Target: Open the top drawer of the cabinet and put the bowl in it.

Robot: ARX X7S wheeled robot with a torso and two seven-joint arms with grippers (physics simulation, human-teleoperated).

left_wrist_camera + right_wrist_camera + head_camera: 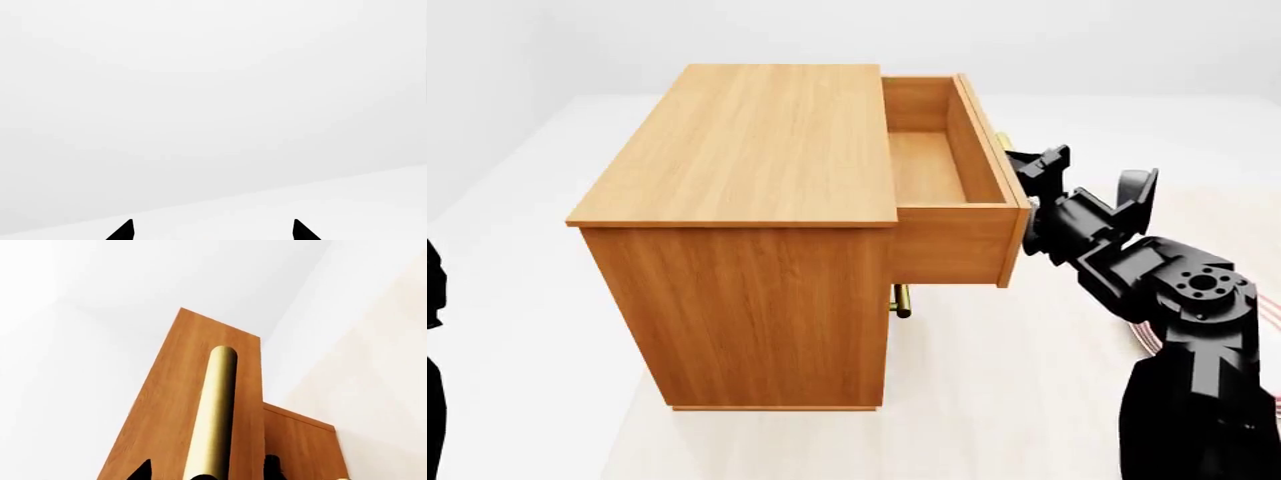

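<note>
The cabinet (747,150) stands in the middle of the head view. Its top drawer (941,165) is pulled out to the right and its inside is bare. My right gripper (1030,180) is at the drawer's front, by the brass handle (1005,140). In the right wrist view the handle (215,410) runs between my fingertips (142,471) with a gap on each side, so my right gripper (207,472) is open around it. My left gripper (212,232) is open and empty, facing bare white floor. The bowl is out of view.
A lower drawer's brass handle (898,300) shows under the open drawer. Part of a white plate with red rings (1138,338) lies on the floor behind my right arm. Dark parts of my left arm (433,290) sit at the left edge.
</note>
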